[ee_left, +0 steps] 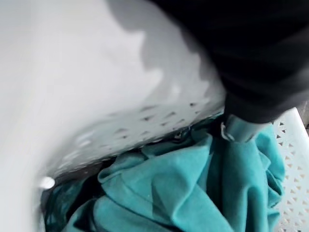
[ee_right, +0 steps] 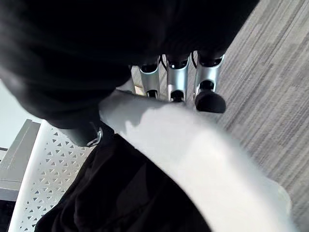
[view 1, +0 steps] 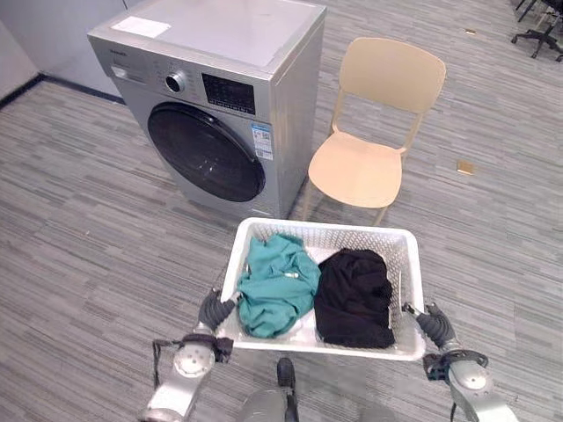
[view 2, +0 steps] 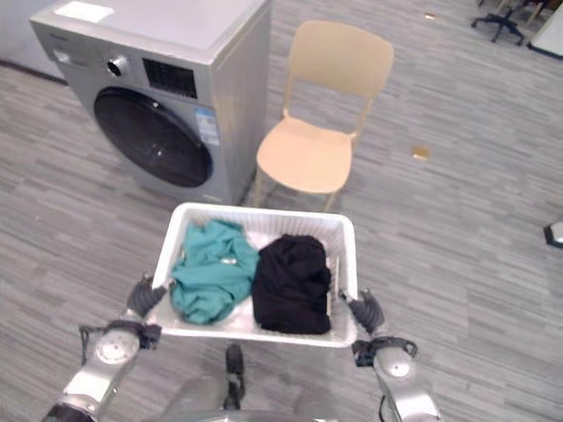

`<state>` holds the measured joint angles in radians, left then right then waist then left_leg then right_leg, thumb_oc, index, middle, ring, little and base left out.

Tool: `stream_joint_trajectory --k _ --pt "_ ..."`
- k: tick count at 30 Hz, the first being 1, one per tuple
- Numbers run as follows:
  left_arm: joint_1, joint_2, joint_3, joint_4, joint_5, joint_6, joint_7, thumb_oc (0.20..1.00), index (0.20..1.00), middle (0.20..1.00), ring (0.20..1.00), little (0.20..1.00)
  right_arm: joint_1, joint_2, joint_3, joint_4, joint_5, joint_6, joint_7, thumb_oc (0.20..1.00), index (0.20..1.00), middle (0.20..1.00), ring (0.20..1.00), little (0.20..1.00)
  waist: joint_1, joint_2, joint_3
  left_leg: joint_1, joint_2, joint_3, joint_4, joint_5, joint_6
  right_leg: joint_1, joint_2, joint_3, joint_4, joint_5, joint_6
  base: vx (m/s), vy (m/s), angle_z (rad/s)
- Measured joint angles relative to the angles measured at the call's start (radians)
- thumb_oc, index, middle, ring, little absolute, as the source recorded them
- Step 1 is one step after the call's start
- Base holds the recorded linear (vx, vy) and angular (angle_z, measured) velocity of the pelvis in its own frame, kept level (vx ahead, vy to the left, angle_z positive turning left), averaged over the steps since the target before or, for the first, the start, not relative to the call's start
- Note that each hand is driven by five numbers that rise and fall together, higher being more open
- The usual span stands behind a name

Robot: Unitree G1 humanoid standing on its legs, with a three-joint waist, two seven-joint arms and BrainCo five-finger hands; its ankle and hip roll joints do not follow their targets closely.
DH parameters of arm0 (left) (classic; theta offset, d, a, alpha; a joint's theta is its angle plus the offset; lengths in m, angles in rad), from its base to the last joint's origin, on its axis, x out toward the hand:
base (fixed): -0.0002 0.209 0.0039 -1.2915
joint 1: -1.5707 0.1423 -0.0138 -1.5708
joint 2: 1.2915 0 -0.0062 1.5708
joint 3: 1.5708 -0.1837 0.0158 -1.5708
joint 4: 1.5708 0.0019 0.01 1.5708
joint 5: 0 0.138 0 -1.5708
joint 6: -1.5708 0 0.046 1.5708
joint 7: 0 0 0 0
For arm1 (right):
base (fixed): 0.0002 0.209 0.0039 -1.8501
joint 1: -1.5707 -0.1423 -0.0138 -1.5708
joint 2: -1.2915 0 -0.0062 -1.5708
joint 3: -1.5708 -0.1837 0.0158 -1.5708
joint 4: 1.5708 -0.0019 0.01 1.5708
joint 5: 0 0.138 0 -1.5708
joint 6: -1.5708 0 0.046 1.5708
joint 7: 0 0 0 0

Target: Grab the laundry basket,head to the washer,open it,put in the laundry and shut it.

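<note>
Laundry basket (view 1: 404, 242) holds teal garment (view 1: 276, 283), black garment (view 1: 354, 297).

Even bright indoor light; soft shadows; wrist views blurred, close basket rim (ee_left: 72, 96) defocused.

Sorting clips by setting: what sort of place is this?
Probably an office or lab staged for laundry, not a home: washer on grey carpet-like flooring, a lone beige chair, an office chair's base far off.

Two silver-grey robot arms, each ending in a dark ribbed wrist cover, left hand (view 1: 214, 309) and right hand (view 1: 435, 323) with silver, dark-tipped fingers (ee_right: 177, 82).
</note>
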<state>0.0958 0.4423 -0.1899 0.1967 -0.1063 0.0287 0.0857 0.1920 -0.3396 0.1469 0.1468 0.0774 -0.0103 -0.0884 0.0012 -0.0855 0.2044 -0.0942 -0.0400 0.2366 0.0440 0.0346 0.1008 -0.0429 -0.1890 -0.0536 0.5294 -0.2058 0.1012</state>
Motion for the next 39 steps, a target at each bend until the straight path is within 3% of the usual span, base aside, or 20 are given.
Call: stream_joint_trajectory --k 2,4,5,6,7,9,10,11,14,15,16,20,22,23,24,26,30,31,35,39 --pt "-0.001 0.006 0.024 -0.002 -0.002 -0.001 0.001 0.200 0.200 0.200 0.200 0.200 -0.033 0.000 0.013 0.001 -0.001 0.003 0.000 0.200 0.200 0.200 0.200 0.200 -0.002 0.008 0.005 0.081 -0.005 0.024 -0.066 -0.008 0.006 -0.088 0.001 -0.047 -0.016 -0.016 0.008 0.29 0.071 -0.50" --pt "0.017 -0.001 0.043 -0.002 -0.004 -0.008 0.001 0.200 0.200 0.200 0.200 0.200 -0.057 -0.003 0.031 0.010 -0.001 0.006 0.000 0.200 0.200 0.200 0.200 0.200 0.001 0.020 0.012 0.131 -0.001 0.061 -0.084 -0.027 -0.018 -0.183 -0.003 -0.147 -0.100 -0.009 0.012 0.30 0.009 -0.46" --pt "0.041 -0.008 0.036 -0.001 -0.006 -0.008 -0.003 0.200 0.200 0.200 0.200 0.200 -0.032 -0.026 0.041 0.021 -0.001 0.007 0.003 0.200 0.200 0.200 0.200 0.200 -0.033 0.027 0.018 0.197 -0.007 0.084 -0.085 -0.090 -0.040 -0.297 -0.012 -0.319 -0.352 0.110 0.008 0.81 -0.324 -0.11" --pt "0.090 -0.019 0.028 -0.001 -0.006 -0.005 -0.004 0.200 0.200 0.200 0.200 0.200 -0.002 -0.028 0.052 0.036 -0.001 0.010 0.006 0.200 0.200 0.200 0.200 0.200 -0.032 0.027 0.018 0.262 -0.008 0.089 -0.083 -0.138 -0.060 -0.341 0.000 -0.326 -0.414 0.159 -0.002 0.79 -0.379 0.21" --pt "0.103 -0.030 0.033 -0.002 -0.005 -0.006 -0.005 0.200 0.200 0.200 0.200 0.200 0.001 -0.032 0.058 0.042 0.000 0.006 0.010 0.200 0.200 0.200 0.200 0.200 -0.037 0.026 0.015 0.267 -0.001 0.070 -0.070 -0.181 -0.099 -0.334 0.008 -0.323 -0.409 0.160 0.005 0.70 -0.371 0.35" --pt "0.103 -0.044 0.033 0.007 -0.005 0.001 -0.005 0.200 0.200 0.200 0.200 0.200 0.017 -0.035 0.056 0.043 0.000 0.018 0.017 0.200 0.200 0.200 0.200 0.200 -0.033 0.027 0.015 0.291 0.013 0.050 -0.042 -0.213 -0.108 -0.298 0.001 -0.301 -0.341 0.172 -0.017 0.23 -0.194 0.47" --pt "0.106 -0.047 0.030 0.008 -0.004 0.001 -0.005 0.200 0.200 0.200 0.200 0.200 0.021 -0.035 0.052 0.045 0.000 0.017 0.018 0.200 0.200 0.200 0.200 0.200 -0.027 0.027 0.016 0.311 0.017 0.043 -0.034 -0.215 -0.113 -0.281 0.018 -0.294 -0.357 0.213 -0.046 0.39 -0.350 0.60" --pt "0.115 -0.061 0.026 0.023 -0.004 0.004 -0.005 0.200 0.200 0.200 0.200 0.200 0.007 -0.035 0.052 0.078 0.000 0.012 0.023 0.200 0.200 0.200 0.200 0.200 -0.028 0.028 0.016 0.304 0.060 0.026 0.071 -0.226 -0.140 -0.218 0.049 -0.290 -0.379 0.318 -0.120 0.28 -0.252 0.49" --pt "0.146 -0.084 0.028 0.020 -0.004 0.004 -0.005 0.200 0.200 0.200 0.200 0.200 0.005 -0.068 0.053 0.053 0.000 0.011 0.036 0.200 0.200 0.200 0.200 0.200 -0.018 0.066 0.004 0.274 0.140 0.024 0.260 -0.209 -0.165 -0.123 0.130 -0.292 -0.439 0.306 -0.179 0.23 -0.183 0.00" --pt "0.134 -0.087 0.028 0.017 -0.005 0.002 -0.004 0.200 0.200 0.200 0.200 0.200 -0.017 -0.078 0.051 0.050 0.000 0.011 0.033 0.200 0.200 0.200 0.200 0.200 -0.014 0.074 -0.001 0.210 0.178 0.006 0.397 -0.208 -0.168 -0.085 0.155 -0.274 -0.474 0.289 -0.206 0.15 -0.061 -0.33" --pt "0.108 -0.086 0.022 0.018 -0.005 0.001 -0.004 0.200 0.200 0.200 0.200 0.200 -0.023 -0.081 0.041 0.047 0.000 0.011 0.024 0.200 0.200 0.200 0.200 0.200 -0.011 0.066 -0.003 0.161 0.175 -0.025 0.431 -0.249 -0.170 -0.069 0.160 -0.271 -0.505 0.292 -0.213 0.16 -0.017 -0.30" --pt "0.036 -0.089 -0.001 0.018 -0.005 0.002 -0.003 0.200 0.200 0.200 0.200 0.200 -0.034 -0.089 -0.007 0.025 0.002 0.009 0.016 0.200 0.200 0.200 0.200 0.200 -0.030 0.045 0.008 0.031 0.131 -0.036 0.244 -0.256 -0.182 0.010 0.164 -0.261 -0.582 0.294 -0.210 0.12 0.048 -0.14" --pt "0.018 -0.087 -0.009 0.018 -0.004 0.001 0.000 0.200 0.200 0.200 0.200 0.200 -0.036 -0.091 -0.014 0.026 0.003 0.004 0.005 0.200 0.200 0.200 0.200 0.200 -0.027 0.038 0.015 -0.046 0.126 -0.043 0.129 -0.188 -0.172 0.045 0.182 -0.251 -0.609 0.271 -0.173 0.13 0.080 -0.37" --pt "0.016 -0.086 -0.007 0.018 -0.004 0.001 0.001 0.200 0.200 0.200 0.200 0.200 -0.036 -0.090 -0.011 0.026 0.003 0.004 0.005 0.200 0.200 0.200 0.200 0.200 -0.027 0.041 0.014 -0.070 0.133 -0.057 0.111 -0.150 -0.169 0.053 0.195 -0.240 -0.609 0.268 -0.177 0.22 0.136 -0.69" --pt "0.018 -0.089 -0.009 0.038 -0.005 -0.001 0.005 0.200 0.200 0.200 0.200 0.200 -0.043 -0.085 -0.002 0.036 0.003 0.000 -0.004 0.200 0.200 0.200 0.200 0.200 -0.018 0.047 0.013 -0.131 0.129 -0.139 0.064 -0.069 -0.191 0.077 0.219 -0.202 -0.610 0.236 -0.168 0.17 0.133 -0.66" --pt "0.019 -0.090 -0.011 0.058 -0.005 0.000 0.004 0.200 0.200 0.200 0.200 0.200 -0.046 -0.083 0.012 0.059 0.003 0.000 -0.005 0.200 0.200 0.200 0.200 0.200 -0.019 0.046 0.020 -0.162 0.131 -0.167 0.030 -0.014 -0.186 0.101 0.238 -0.180 -0.610 0.232 -0.163 0.25 0.200 -0.51" --pt "0.058 -0.090 -0.023 0.059 -0.004 0.002 0.002 0.200 0.200 0.200 0.200 0.200 -0.013 -0.079 0.019 0.071 0.003 0.005 0.000 0.200 0.200 0.200 0.200 0.200 -0.026 0.058 0.019 -0.089 0.124 -0.140 0.003 0.028 -0.140 0.170 0.244 -0.137 -0.609 0.193 -0.148 0.17 0.181 -0.36" --pt "0.060 -0.087 -0.029 0.060 -0.003 0.002 0.002 0.200 0.200 0.200 0.200 0.200 -0.005 -0.071 0.018 0.071 0.003 0.007 -0.001 0.200 0.200 0.200 0.200 0.200 -0.028 0.058 0.018 -0.055 0.112 -0.134 -0.017 0.100 -0.116 0.185 0.230 -0.117 -0.605 0.176 -0.125 0.21 0.287 -0.39" --pt "0.054 -0.052 -0.024 0.060 0.000 0.002 0.001 0.200 0.200 0.200 0.200 0.200 -0.018 -0.048 0.022 0.073 -0.001 0.007 0.001 0.200 0.200 0.200 0.200 0.200 -0.019 0.055 0.019 -0.003 0.064 -0.081 -0.070 0.095 -0.073 0.129 0.158 -0.099 -0.474 0.123 -0.061 0.10 0.163 -0.29" --pt "-0.016 -0.001 -0.016 0.067 0.003 0.001 0.007 0.200 0.200 0.200 0.200 0.200 -0.138 -0.028 0.060 0.156 -0.001 0.007 -0.013 0.200 0.200 0.200 0.200 0.200 0.008 0.054 0.019 -0.002 0.026 -0.044 -0.079 0.066 -0.034 0.100 0.111 -0.095 -0.450 0.111 -0.045 0.04 0.094 -0.21"
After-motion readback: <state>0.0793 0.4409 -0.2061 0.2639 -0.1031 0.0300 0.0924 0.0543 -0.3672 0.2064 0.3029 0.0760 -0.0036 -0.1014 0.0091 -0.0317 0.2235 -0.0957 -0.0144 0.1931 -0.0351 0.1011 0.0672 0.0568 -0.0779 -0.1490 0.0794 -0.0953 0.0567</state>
